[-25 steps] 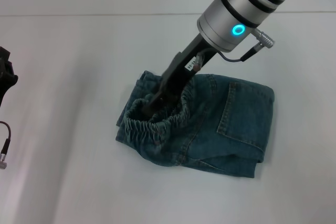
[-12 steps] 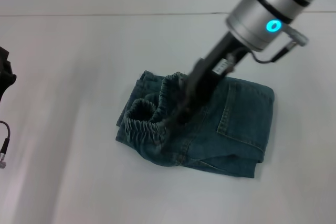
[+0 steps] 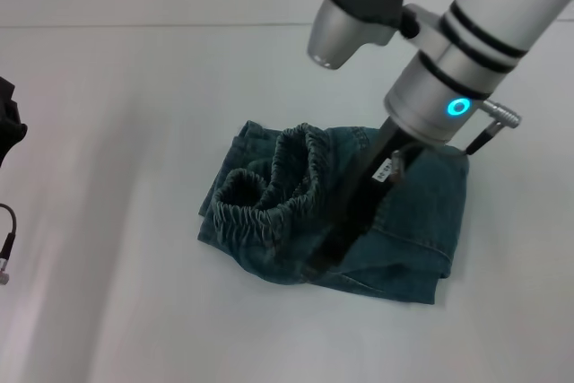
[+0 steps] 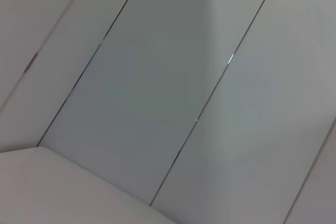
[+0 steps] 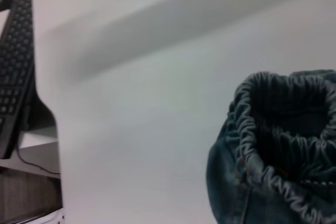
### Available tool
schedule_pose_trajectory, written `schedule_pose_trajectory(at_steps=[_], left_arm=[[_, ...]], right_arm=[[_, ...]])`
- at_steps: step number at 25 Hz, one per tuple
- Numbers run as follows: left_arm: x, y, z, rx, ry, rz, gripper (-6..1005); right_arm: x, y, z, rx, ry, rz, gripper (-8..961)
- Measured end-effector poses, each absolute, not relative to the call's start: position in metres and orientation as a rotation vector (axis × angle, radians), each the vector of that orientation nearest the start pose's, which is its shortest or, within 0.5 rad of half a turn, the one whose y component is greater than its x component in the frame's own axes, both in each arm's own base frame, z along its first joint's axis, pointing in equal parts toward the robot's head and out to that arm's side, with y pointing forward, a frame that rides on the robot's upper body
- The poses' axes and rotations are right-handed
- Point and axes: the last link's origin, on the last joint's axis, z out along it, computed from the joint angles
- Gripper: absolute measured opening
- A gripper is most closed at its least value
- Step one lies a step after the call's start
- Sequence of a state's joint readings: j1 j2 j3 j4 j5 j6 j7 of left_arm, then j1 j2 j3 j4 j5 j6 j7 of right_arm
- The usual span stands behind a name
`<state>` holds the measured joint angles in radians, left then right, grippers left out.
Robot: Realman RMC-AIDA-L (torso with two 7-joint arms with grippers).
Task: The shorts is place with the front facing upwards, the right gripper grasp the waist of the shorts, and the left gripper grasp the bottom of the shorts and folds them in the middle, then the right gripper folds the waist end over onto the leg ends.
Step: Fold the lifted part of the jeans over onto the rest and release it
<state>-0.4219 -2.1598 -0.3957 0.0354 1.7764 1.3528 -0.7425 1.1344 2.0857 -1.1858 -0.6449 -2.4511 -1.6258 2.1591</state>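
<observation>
The blue-green denim shorts (image 3: 395, 221) lie folded into a compact bundle on the white table. The puckered elastic waist (image 3: 269, 187) stands up in an open ring on the bundle's left end; the right wrist view shows this waist (image 5: 278, 145) close by. A flat denim edge (image 3: 244, 139) peeks out under the band at the back left; the rest of the leg ends is covered. My right gripper (image 3: 321, 262), on the black labelled arm, slants down over the middle of the bundle, right of the waistband. Only a black part of my left gripper (image 3: 9, 123) shows at the left edge.
White table (image 3: 117, 293) surrounds the bundle. A loose cable end (image 3: 5, 253) hangs at the left edge. A black keyboard (image 5: 16, 61) and a cable lie off beyond the table in the right wrist view. The left wrist view shows grey wall panels (image 4: 157, 103) and a pale surface at the lower left.
My right gripper has come out of the waistband ring and swung right and toward the front over the bundle. The waistband stays standing at the left end. The left arm has not moved.
</observation>
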Motion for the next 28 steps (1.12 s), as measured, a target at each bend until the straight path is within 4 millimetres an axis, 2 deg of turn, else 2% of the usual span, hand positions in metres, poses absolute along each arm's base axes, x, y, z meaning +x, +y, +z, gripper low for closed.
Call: schedule_pose_trajectory(at_steps=[10,17,21,28], left_arm=[[-0.341,0.299,-0.010,-1.374,-0.942,-1.125,119],[-0.341,0.298,-0.012,-1.377,-0.951,-1.120,125],[-0.341,0.298,-0.013,-1.378,-0.954,-1.117,128],[-0.342,0.298,-0.015,-1.383,-0.964,-1.107,133]], right_arm=[[0.092,0.393,-0.071,-3.086,0.616,-0.453,858],[0.084,0.402,-0.091,-3.026,0.659,-0.362,857],[0.080,0.404,-0.093,-3.023,0.676,-0.278,858],[0.088,0.411,-0.096,-2.960,0.766,-0.137,859]])
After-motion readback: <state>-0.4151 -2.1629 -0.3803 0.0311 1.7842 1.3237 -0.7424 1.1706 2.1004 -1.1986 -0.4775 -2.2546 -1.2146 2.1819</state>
